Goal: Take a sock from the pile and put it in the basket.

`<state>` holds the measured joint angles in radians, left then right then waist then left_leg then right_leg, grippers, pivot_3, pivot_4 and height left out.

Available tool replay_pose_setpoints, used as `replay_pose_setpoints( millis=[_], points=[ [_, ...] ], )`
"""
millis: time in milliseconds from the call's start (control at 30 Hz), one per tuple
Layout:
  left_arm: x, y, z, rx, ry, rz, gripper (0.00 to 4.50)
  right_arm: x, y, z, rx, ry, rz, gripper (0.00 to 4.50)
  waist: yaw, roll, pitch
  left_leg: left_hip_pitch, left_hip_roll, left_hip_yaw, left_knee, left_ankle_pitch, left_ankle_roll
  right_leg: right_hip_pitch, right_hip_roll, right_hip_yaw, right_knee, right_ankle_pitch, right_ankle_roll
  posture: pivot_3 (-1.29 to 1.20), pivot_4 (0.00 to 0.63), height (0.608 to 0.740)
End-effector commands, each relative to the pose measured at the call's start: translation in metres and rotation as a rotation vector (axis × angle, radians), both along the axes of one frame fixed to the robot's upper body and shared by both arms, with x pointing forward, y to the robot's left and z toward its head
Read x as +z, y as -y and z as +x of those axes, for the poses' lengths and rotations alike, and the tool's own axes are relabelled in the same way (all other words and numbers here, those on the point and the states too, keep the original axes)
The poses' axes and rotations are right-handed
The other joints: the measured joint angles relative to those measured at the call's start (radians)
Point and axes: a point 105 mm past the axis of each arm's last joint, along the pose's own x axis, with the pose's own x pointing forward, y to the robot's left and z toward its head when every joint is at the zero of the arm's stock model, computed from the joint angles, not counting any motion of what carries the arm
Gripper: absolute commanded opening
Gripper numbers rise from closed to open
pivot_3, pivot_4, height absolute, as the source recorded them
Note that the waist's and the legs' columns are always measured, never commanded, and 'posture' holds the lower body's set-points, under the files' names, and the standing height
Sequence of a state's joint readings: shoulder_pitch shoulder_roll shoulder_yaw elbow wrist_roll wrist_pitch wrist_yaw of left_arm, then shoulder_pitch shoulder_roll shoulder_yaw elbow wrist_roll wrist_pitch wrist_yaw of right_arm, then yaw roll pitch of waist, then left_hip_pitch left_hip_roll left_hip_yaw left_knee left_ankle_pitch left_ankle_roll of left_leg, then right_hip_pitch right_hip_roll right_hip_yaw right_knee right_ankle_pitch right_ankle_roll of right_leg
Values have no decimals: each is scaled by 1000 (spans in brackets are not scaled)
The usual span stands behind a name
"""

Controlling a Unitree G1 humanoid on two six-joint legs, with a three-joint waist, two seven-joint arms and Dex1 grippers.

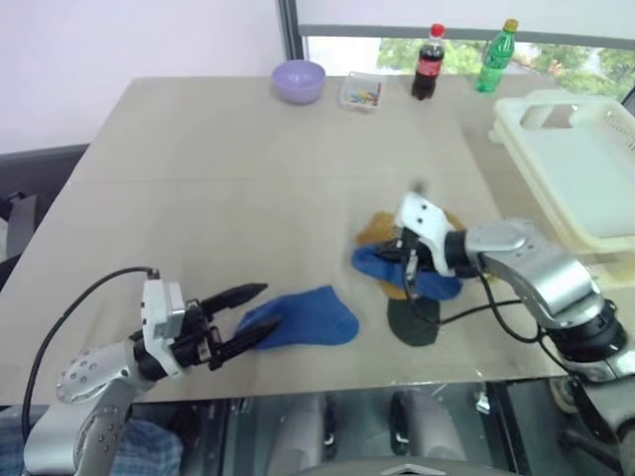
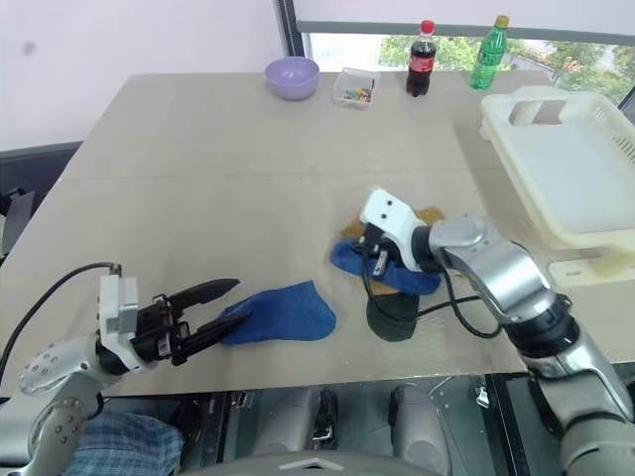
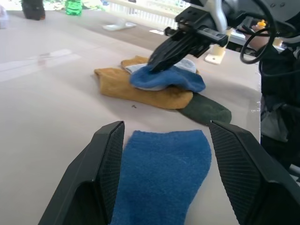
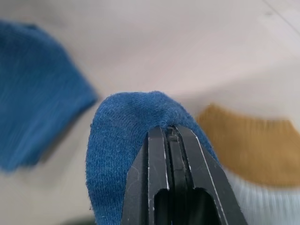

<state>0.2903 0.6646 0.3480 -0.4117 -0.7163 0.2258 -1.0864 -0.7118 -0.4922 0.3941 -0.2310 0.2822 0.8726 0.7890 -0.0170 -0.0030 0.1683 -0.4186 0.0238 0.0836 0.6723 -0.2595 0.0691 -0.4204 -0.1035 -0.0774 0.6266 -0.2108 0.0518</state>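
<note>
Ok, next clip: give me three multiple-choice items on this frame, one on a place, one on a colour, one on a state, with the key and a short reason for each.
1. Where does the basket stand?
A. at the table's right edge
B. at the far left corner
C. under the table

2. What colour is the sock pinched by the right end effector?
A. mustard-brown
B. blue
C. dark green

3. How do the left end effector's jaws stand?
A. shut on a sock
B. shut on nothing
C. open, either side of a flat blue sock

Key: 
1 A, the cream basket sits on the table's right side near the green bottle. 
2 B, the right wrist view shows blue fabric bunched at the closed fingertips, with the mustard sock lying beside it. 
3 C, the left wrist view shows both fingers spread with the separate blue sock flat between them.
</note>
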Motion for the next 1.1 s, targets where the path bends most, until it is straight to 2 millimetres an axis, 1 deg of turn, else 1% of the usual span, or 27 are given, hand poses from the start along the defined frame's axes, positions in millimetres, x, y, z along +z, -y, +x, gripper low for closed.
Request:
replay_pose_setpoints(
  millis=[33,100,200,300,400,433,467,500,533,567,667,767,800,933,967,1033,1100],
  points=[
    [9,-14,2,32,35,36,3114,14,-33,9,54,59,33,24,-3,0,0,0,0,0,0,0,0,0,1,0,0,1,1,0,150,733],
    [11,-18,4,48,43,35,3114,14,-52,17,58,56,51,24,-3,0,0,0,1,0,0,1,-1,0,2,0,0,1,2,0,150,733],
    [12,-18,6,61,52,39,3114,13,-81,27,72,57,79,24,1,0,0,0,1,0,0,1,-1,0,2,0,0,1,2,0,150,733],
    [13,-16,5,66,56,34,3114,13,-111,27,107,30,114,24,-2,0,0,0,0,0,0,1,-1,0,1,0,0,1,2,0,150,733],
    [14,-17,4,78,62,25,3114,19,-132,25,134,8,151,24,-2,0,0,0,0,0,-1,1,-2,0,1,0,0,1,2,0,150,733],
    [15,-16,4,80,63,25,3114,21,-137,21,160,-1,164,24,-3,0,0,0,0,0,-1,1,-2,0,1,-1,0,1,2,0,150,733],
    [15,-16,4,83,64,24,3114,26,-139,21,162,1,183,288,-5,0,0,0,0,0,-1,1,-3,0,1,-1,0,1,2,0,150,733],
    [15,-16,3,84,64,23,3114,29,-139,21,160,2,195,455,-7,0,0,0,0,0,-1,2,-4,0,1,-1,0,1,2,0,150,733],
    [15,-16,3,86,64,23,3114,32,-138,21,158,4,202,792,-10,0,0,0,0,-1,-2,1,-5,0,1,-1,0,1,2,0,150,733],
    [15,-17,3,90,63,24,3114,36,-130,23,152,16,206,995,-12,0,0,0,0,-1,-2,0,-8,0,2,-1,0,1,2,0,150,733],
    [14,-18,4,94,60,26,3114,41,-108,24,143,34,204,995,-11,0,0,0,0,-3,-2,1,-10,0,2,-3,1,1,2,0,150,733],
    [15,-19,10,92,65,28,3114,38,-83,27,100,10,193,995,-11,0,0,0,0,-3,-2,0,-10,0,1,-3,0,1,2,0,150,733],
    [16,-19,12,91,70,29,3114,33,-72,30,69,11,171,995,-12,0,0,0,0,-3,-2,0,-10,0,1,-3,0,1,2,0,150,733],
    [19,-21,20,81,80,39,3114,12,-39,41,-34,0,85,995,-17,0,0,0,0,-3,-2,3,-6,0,2,-3,1,1,2,0,150,733],
    [19,-22,21,79,81,41,3114,7,-34,42,-46,-3,71,995,-20,0,0,0,0,-3,-2,3,-6,0,2,-3,2,1,2,0,150,733],
    [20,-26,29,82,88,49,3114,-8,-23,42,-76,-29,29,995,-23,0,0,0,0,-2,-2,3,-6,0,2,-3,1,1,2,0,150,733],
    [19,-30,37,87,86,65,3114,-16,-20,40,-93,-59,29,995,-23,0,0,0,1,-2,-2,3,-5,0,3,-3,2,1,2,0,150,733]
  ],
)
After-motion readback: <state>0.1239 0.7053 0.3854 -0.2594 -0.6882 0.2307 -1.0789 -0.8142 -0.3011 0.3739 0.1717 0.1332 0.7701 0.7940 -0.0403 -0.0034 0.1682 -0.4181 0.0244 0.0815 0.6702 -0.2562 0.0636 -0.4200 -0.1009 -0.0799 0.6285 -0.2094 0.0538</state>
